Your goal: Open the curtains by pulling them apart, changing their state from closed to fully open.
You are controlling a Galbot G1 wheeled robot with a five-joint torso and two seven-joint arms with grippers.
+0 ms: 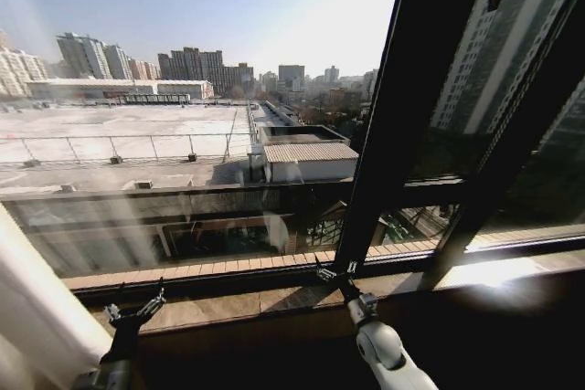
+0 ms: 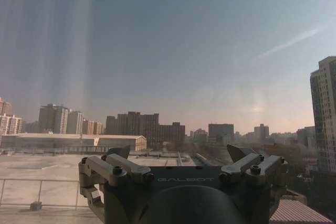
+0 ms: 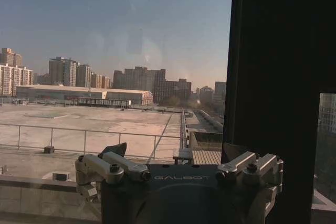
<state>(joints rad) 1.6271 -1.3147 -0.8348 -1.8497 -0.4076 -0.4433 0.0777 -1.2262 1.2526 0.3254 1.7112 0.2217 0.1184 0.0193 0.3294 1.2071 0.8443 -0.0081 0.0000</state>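
The sheer white pleated curtain (image 1: 37,308) is bunched at about 8 o'clock in the head view, cut off by the frame's left and lower edges; its faint vertical streaks (image 2: 47,40) veil the sky toward 10 o'clock in the left wrist view. The left gripper (image 1: 135,306), at 7 o'clock just beside the fabric, has its fingers spread wide and empty. The right gripper (image 1: 335,273), at 6 o'clock, stands likewise wide and empty at the foot of the dark vertical window post (image 1: 402,116). The brown window sill (image 1: 256,301) runs bare between them.
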